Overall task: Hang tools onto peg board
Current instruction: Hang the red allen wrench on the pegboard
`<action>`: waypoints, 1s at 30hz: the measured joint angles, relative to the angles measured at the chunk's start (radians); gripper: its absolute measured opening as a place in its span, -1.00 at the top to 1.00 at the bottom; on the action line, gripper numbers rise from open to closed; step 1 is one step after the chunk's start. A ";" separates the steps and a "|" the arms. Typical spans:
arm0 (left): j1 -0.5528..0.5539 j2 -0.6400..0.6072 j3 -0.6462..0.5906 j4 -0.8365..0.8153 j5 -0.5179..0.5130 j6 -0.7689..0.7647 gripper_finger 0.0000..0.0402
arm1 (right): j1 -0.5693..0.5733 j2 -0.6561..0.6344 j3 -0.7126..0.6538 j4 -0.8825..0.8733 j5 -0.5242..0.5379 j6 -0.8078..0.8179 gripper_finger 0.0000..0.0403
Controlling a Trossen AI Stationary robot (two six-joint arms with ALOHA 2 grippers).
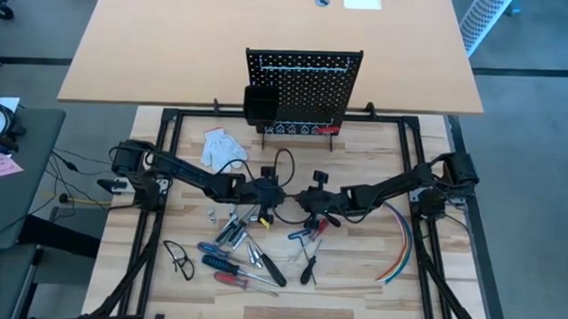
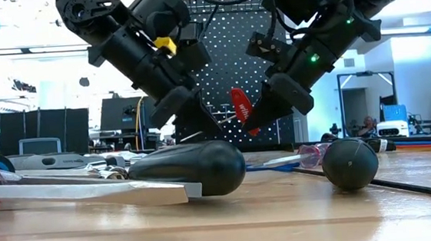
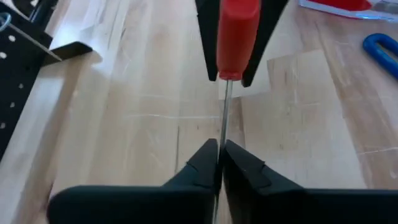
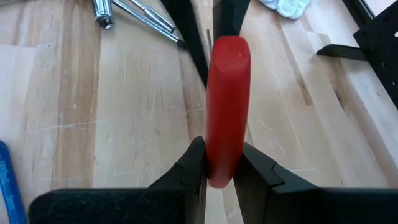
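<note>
Red-handled screwdriver [image 4: 226, 106] spans between your arms above the desk [image 1: 356, 276]: right gripper [image 4: 222, 163] clamps its handle, left gripper [image 3: 221, 155] pinches its shaft, peg board [image 1: 305, 89] beyond.

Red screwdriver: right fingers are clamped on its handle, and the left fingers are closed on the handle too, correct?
Not quite. The right gripper does clamp the red screwdriver by its handle, but the left gripper is shut on the thin metal shaft, not the handle. The left wrist view shows this.
</note>
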 joint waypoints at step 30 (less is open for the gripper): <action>0.026 -0.001 -0.211 0.855 0.221 -0.384 1.00 | 0.281 -0.130 -0.189 0.450 0.398 -0.102 0.12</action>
